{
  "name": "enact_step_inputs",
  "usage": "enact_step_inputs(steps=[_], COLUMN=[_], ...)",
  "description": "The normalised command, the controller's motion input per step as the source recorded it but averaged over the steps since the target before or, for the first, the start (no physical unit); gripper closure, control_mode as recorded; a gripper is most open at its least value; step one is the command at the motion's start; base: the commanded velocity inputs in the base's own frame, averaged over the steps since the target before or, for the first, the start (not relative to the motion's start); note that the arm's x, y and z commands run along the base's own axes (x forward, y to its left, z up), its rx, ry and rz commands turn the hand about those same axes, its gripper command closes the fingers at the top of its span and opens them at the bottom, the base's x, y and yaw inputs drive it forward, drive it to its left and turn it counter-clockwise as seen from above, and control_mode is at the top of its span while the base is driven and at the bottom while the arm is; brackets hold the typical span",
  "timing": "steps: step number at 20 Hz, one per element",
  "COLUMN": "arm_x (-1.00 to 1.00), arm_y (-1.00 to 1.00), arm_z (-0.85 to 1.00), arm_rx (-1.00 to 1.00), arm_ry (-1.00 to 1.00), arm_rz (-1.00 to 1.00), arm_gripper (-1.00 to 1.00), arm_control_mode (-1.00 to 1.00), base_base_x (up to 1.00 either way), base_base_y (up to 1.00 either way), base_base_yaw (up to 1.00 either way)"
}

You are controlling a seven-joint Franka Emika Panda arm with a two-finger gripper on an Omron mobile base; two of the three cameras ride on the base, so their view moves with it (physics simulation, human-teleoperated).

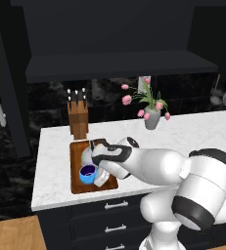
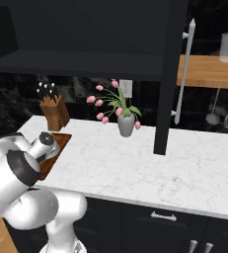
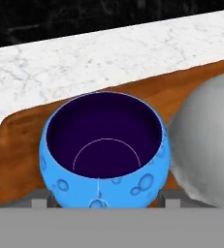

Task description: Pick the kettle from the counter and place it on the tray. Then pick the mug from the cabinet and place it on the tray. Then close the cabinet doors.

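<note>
You have the blue mug [image 3: 104, 150] low centre in the hand view, sitting upright on the wooden tray [image 3: 21, 145] with the grey kettle [image 3: 205, 145] just beside it at the right edge, and you cannot tell whether the two touch. The gripper [image 3: 104, 201] straddles the mug with its jaws standing wide at either flank; whether the fingertips [image 3: 38, 201] press on the mug wall or stand just off it, you cannot tell. Main risk as you lift away: a tip snags the rim and tips the mug, or drags it into the kettle. A sideways exit toward the kettle looks worst, since there is almost no gap there. In the left base view the tray sits centre left on the marble counter [image 1: 192, 132], its near rim by the counter's front edge, so a shove toward you could send the mug over. The knife block [image 1: 78, 117] stands just behind the tray and the flower vase [image 1: 152, 117] well to the right. Open room lies straight up. The cabinet [image 1: 119, 63] is open above, with one door [image 2: 167, 74] hanging out at upper right of the right base view, so mind that on the swing.
</note>
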Motion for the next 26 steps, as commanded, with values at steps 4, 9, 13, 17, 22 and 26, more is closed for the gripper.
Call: enact_step_inputs(steps=[4, 9, 13, 17, 22, 26], arm_x=[0.34, 0.28, 0.01, -0.2, -0.32, -0.17], arm_y=[0.0, 0.0, 0.11, 0.1, 0.0, 0.0], arm_z=[-0.26, -0.14, -0.14, 0.02, 0.5, 0.86], arm_rx=[0.0, 0.0, 0.0, 0.0, 0.0, 0.0], arm_ry=[0.0, 0.0, 0.0, 0.05, 0.01, 0.02], arm_rz=[0.0, 0.0, 0.0, 0.0, -0.02, 0.0], arm_gripper=[1.0, 1.0, 1.0, -1.0, -1.0, -1.0], arm_control_mode=[-1.0, -1.0, -1.0, -1.0, -1.0, -1.0], base_base_x=[0.0, 0.0, 0.0, 0.0, 0.0, 0.0], base_base_y=[0.0, 0.0, 0.0, 0.0, 0.0, 0.0], base_base_yaw=[0.0, 0.0, 0.0, 0.0, 0.0, 0.0])
